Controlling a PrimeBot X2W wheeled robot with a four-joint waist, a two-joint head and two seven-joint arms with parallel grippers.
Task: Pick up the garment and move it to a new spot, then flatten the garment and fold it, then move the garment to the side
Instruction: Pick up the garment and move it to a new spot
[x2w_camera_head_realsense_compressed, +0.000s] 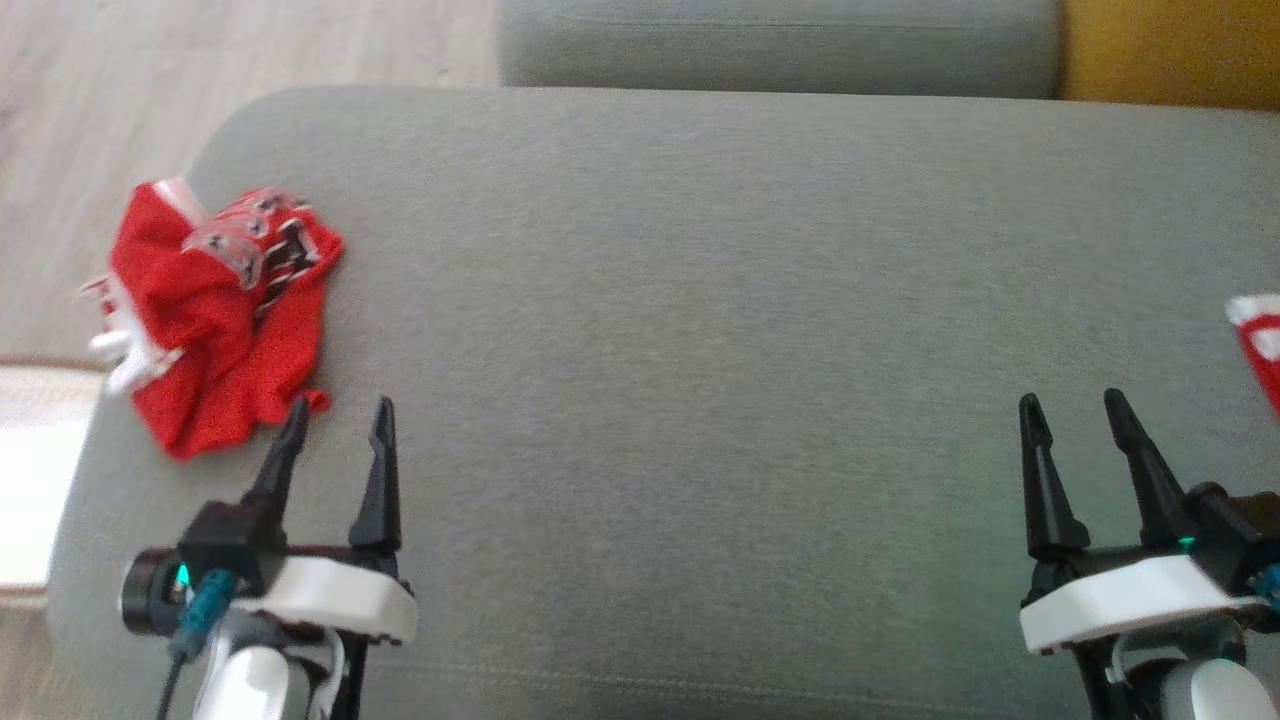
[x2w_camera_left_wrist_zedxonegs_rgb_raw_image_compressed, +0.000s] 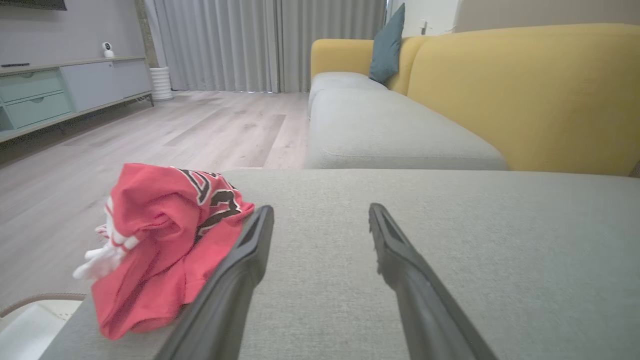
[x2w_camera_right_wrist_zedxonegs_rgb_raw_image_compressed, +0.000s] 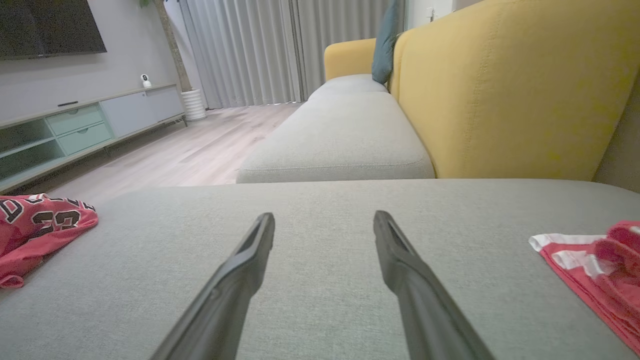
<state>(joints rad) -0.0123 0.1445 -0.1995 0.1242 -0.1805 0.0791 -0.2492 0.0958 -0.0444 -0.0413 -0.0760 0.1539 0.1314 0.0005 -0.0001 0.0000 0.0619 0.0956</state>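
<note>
Garment (x2w_camera_head_realsense_compressed: 220, 310), a crumpled red jersey, lies at ten o'clock on the grey fabric cushion (x2w_camera_head_realsense_compressed: 700, 300), just beyond the left gripper (x2w_camera_head_realsense_compressed: 340, 410), whose jaws are wide and empty. It would probably do best to pinch a raised fold. The right gripper (x2w_camera_head_realsense_compressed: 1072, 400), at four o'clock, gapes empty too.

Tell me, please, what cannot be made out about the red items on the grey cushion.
Crumpled red garment: its own folds hide its shape and most of its print in head and left wrist views; the right wrist view's left edge crops it.
Red-and-white cloth: cropped by the right edge in head and right wrist views.
Pale object beside the cushion: overexposed, cropped at head view's left edge.
</note>
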